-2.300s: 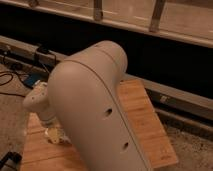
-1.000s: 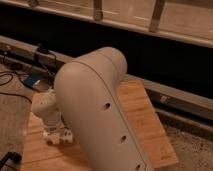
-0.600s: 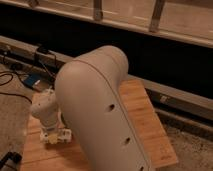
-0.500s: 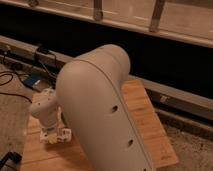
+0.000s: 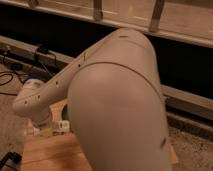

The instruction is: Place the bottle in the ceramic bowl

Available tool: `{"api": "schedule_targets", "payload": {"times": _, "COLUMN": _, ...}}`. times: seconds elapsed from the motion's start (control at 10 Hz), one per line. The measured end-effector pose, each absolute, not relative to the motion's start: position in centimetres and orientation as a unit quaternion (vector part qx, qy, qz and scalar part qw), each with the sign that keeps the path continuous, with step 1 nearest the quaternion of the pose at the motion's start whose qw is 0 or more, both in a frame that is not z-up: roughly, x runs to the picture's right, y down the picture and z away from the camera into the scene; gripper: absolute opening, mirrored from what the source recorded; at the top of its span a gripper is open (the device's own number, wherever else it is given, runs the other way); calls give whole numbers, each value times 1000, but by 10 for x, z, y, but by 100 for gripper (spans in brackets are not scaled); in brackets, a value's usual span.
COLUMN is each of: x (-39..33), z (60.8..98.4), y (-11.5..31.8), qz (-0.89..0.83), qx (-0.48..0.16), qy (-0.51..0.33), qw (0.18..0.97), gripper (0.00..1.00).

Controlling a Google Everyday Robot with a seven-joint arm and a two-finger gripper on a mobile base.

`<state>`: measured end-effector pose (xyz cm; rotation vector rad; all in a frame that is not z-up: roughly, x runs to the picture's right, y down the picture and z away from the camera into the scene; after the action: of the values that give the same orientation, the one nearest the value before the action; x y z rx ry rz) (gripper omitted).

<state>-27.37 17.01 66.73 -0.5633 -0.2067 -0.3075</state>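
My arm's large beige casing (image 5: 120, 105) fills most of the camera view. Its forearm runs down to the left to the wrist (image 5: 35, 100). The gripper (image 5: 49, 131) hangs below the wrist, well above the left part of the wooden table (image 5: 50, 155). A small pale thing (image 5: 63, 125) shows just right of the gripper; I cannot tell whether it is the bottle or part of the gripper. A sliver of green (image 5: 67, 111), likely the ceramic bowl, peeks out beside the arm; the rest is hidden.
The slatted wooden table stands on a speckled floor (image 5: 192, 150). Black cables (image 5: 15, 77) lie on the floor at the left. A dark wall with a pale rail (image 5: 185, 95) runs behind. A dark object (image 5: 7, 161) sits at the bottom left corner.
The arm has swung closer and now covers more of the view. The wrist and gripper have shifted slightly left over the table's left part.
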Motion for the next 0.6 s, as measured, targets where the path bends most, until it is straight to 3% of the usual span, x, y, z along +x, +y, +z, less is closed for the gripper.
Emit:
{"api": "schedule_targets", "payload": {"times": 0.3, "x": -262, "z": 643, "y": 131, "qz": -172, "qx": -239, "qy": -66, "qw": 953, "gripper": 0}}
{"api": "schedule_targets", "payload": {"times": 0.6, "x": -226, "z": 672, "y": 100, "qz": -188, "qx": -219, "qy": -59, "qw": 956, "gripper": 0}}
